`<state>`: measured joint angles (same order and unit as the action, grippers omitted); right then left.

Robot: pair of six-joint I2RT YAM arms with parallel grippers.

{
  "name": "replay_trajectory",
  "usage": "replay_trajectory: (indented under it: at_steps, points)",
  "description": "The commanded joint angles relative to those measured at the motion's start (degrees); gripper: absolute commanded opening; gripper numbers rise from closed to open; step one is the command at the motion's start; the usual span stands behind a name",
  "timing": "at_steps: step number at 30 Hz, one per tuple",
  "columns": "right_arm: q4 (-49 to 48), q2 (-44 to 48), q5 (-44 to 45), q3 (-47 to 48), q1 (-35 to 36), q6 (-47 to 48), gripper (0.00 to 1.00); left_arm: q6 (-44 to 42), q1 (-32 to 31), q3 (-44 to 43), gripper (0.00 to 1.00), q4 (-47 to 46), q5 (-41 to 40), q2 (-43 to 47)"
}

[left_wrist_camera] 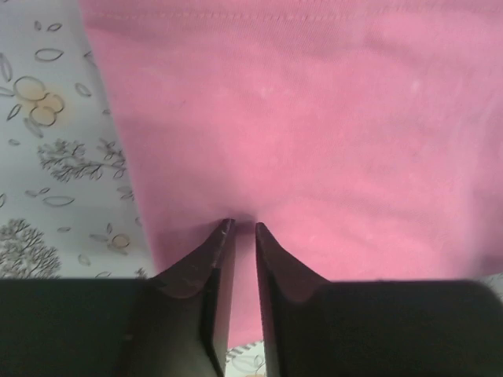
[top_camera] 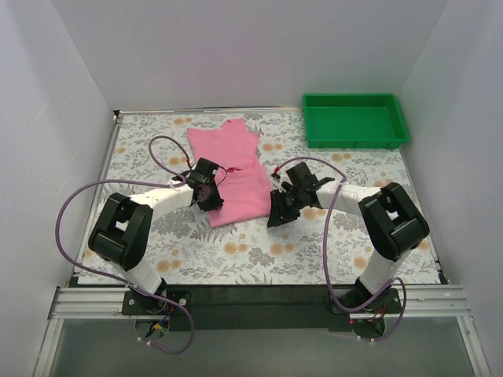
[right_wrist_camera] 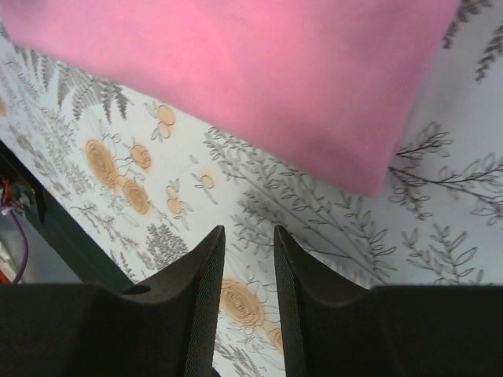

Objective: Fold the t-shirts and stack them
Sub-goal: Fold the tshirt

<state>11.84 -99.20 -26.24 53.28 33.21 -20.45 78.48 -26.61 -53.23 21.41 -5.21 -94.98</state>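
Note:
A pink t-shirt (top_camera: 233,166) lies partly folded into a long strip on the flowered table, left of centre. My left gripper (top_camera: 208,196) is at the strip's near left edge. In the left wrist view the jaws (left_wrist_camera: 243,226) are nearly together but empty over the pink fabric (left_wrist_camera: 314,118). My right gripper (top_camera: 277,216) hovers just off the shirt's near right corner. In the right wrist view it (right_wrist_camera: 247,229) is slightly open and empty over bare tablecloth, with the shirt's corner (right_wrist_camera: 259,86) ahead of the fingertips.
A green plastic tray (top_camera: 354,137) stands at the far right of the table. White walls close in the table on three sides. The black rail (top_camera: 259,298) with the arm bases runs along the near edge.

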Motion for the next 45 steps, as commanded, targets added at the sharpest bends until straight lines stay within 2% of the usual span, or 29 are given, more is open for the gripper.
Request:
replay_trajectory:
  at_steps: [1,4,5,7,9,10,11,14,16,20,25,39,45]
  points:
    - [-5.0,5.2,-1.1,0.2,0.7,-1.8,0.33,-0.2,0.2,0.9,0.25,4.1,-2.0,7.4]
    - [-8.6,6.2,-4.7,2.5,0.8,-2.1,0.33,1.2,0.1,2.7,0.36,5.0,0.0,14.9]
    - [-9.9,5.9,-8.5,3.1,0.8,-2.7,0.33,1.9,0.1,3.4,0.39,4.9,0.8,16.5]
    - [-15.8,3.9,-14.2,4.0,1.1,-4.7,0.28,4.3,0.0,6.1,0.38,4.1,4.3,19.5]
    - [-19.6,1.9,-17.0,5.4,1.4,-6.9,0.19,5.5,0.0,8.6,0.29,1.9,7.6,20.2]
    - [-20.8,-0.6,-17.9,6.4,2.2,-7.1,0.18,6.9,-0.1,10.8,0.25,1.3,9.1,19.7]
    - [-21.0,-2.0,-18.1,8.7,2.6,-6.8,0.17,7.5,-0.1,11.7,0.14,0.6,9.4,19.2]
    - [-24.0,-7.0,-19.9,11.0,4.5,-8.0,0.08,8.8,0.0,14.9,0.01,-1.8,10.2,17.4]
    - [-26.2,-10.5,-21.1,12.8,6.2,-8.2,0.01,8.9,0.0,15.8,0.00,-2.9,10.6,16.2]
    - [-27.9,-16.8,-23.1,15.7,8.2,-8.0,0.01,9.8,0.1,16.6,0.00,-2.7,9.0,13.2]
    - [-29.1,-21.6,-23.0,14.2,6.3,-7.1,0.01,12.4,0.5,17.0,0.00,2.5,5.9,10.8]
    - [-29.2,-14.5,-28.5,-1.2,-8.9,-1.2,0.01,13.4,2.5,18.9,0.00,5.0,4.9,12.8]
    - [-27.8,-8.4,-27.6,-2.0,-12.3,-1.1,0.01,12.9,2.6,16.4,0.00,6.0,5.1,16.7]
